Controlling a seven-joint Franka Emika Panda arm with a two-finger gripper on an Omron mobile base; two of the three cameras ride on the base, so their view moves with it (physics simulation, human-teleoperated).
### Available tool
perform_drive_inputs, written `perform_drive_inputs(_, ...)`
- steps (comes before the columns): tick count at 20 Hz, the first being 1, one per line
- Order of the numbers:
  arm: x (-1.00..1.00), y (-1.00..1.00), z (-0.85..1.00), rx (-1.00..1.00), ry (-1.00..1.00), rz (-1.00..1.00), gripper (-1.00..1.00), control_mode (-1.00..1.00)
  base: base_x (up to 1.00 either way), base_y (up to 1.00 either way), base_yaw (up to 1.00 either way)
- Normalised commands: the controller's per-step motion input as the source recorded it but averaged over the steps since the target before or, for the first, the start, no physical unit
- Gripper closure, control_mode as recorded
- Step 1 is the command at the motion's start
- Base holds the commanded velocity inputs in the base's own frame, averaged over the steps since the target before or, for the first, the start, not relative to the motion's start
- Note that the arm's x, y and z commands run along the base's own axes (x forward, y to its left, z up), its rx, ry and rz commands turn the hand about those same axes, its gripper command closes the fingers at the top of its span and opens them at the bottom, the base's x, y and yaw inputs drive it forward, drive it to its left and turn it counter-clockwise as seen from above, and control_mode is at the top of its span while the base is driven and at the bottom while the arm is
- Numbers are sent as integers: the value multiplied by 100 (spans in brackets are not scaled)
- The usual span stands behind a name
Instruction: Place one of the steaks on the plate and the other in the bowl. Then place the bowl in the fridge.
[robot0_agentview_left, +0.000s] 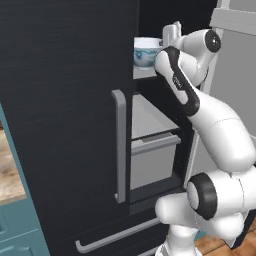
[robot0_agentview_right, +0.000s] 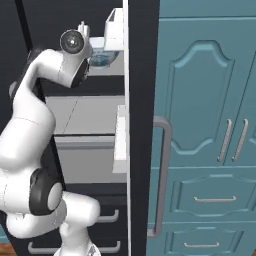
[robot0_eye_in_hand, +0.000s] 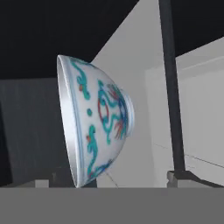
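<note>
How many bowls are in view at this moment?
1. The bowl stands on an upper shelf inside the open fridge, just ahead of the gripper. Others could be hidden behind the door or the arm.

bowl (robot0_agentview_left: 146, 52) on upper fridge (robot0_agentview_left: 70, 125) shelf, above drawer (robot0_agentview_left: 152, 160)

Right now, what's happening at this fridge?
The white arm is reaching into the open fridge, its hand up at the shelf where the patterned bowl sits. The hand view shows the bowl close ahead with the jaws spread and nothing between them, so it looks set down and let go. Whether a steak lies inside cannot be told.
</note>
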Motion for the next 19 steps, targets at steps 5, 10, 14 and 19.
perform_drive_inputs(5, -100, 6, 1, -4, -16, 0, -100, -100, 0, 0, 0)
perform_drive_inputs(10, -100, -8, 0, 0, 4, 0, -100, -100, 0, 0, 0)
perform_drive_inputs(14, -100, -32, -2, -2, 24, 0, -100, -100, 0, 0, 0)
perform_drive_inputs(19, -100, -67, -33, 0, 13, 0, -100, -100, 0, 0, 0)
